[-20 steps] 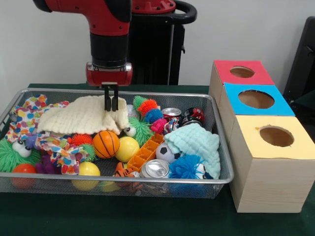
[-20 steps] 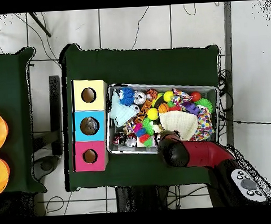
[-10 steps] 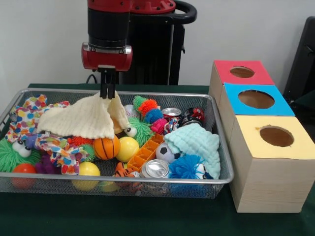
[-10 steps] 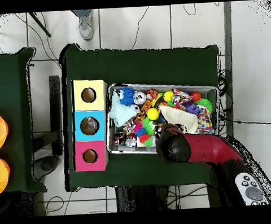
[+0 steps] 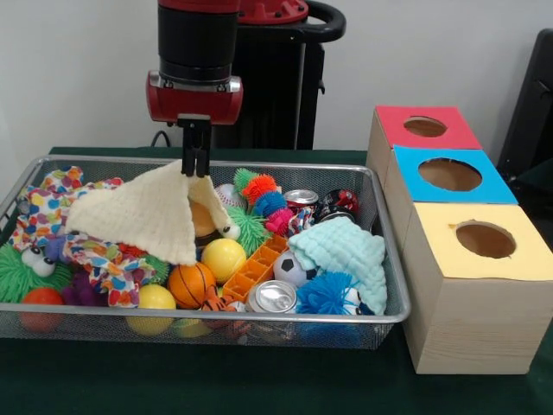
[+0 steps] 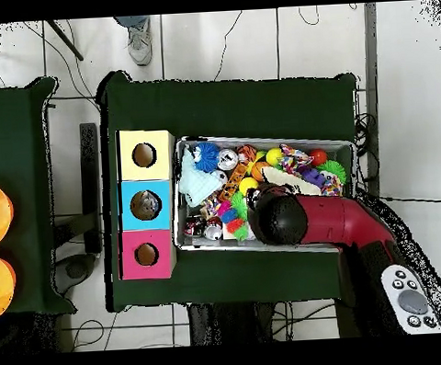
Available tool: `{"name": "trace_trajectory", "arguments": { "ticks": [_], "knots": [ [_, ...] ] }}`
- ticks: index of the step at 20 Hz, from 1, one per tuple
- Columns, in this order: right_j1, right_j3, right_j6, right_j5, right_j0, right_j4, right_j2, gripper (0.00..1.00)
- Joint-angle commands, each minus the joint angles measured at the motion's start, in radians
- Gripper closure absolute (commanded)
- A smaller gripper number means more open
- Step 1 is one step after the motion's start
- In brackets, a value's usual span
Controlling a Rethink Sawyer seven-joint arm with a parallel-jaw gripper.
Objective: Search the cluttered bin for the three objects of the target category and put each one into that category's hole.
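Observation:
My gripper [image 5: 195, 169] hangs over the back middle of the wire bin [image 5: 386, 259], shut on one corner of a cream cloth [image 5: 147, 212]. The cloth is pulled up into a tent, its lower edge still draped over the toys. A mint cloth [image 5: 341, 251] lies at the bin's right, and a patterned cloth [image 5: 52, 194] at its left. Beside the bin stand three boxes with holes: red [image 5: 423, 127], blue [image 5: 449, 175] and yellow [image 5: 484, 240]. In the overhead view the arm [image 6: 279, 214] hides the gripper; a strip of cream cloth [image 6: 281, 177] shows beyond it.
Packed in the bin are a basketball [image 5: 191, 284], a yellow ball [image 5: 224, 258], a soccer ball [image 5: 295, 270], a soda can [image 5: 274, 297], an orange grid piece [image 5: 255, 266] and spiky toys. A person's shoe [image 6: 140, 42] shows on the floor beyond the table.
The gripper has risen and shifted toward the bin's front, drawing the cream cloth up off the toys. The basketball has rolled toward the bin's front.

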Motion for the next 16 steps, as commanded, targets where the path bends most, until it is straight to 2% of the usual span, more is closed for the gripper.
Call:
{"name": "trace_trajectory", "arguments": {
  "ticks": [1, 7, 16],
  "knots": [
    [0.002, -0.14, -0.026, 0.18, 0.027, 0.044, 0.099, 1.0],
    [-0.016, -0.201, -0.031, 0.319, 0.048, 0.064, 0.089, 1.0],
    [-0.096, -0.222, 0.007, 0.474, 0.094, 0.088, 0.056, 1.0]
  ]
}}
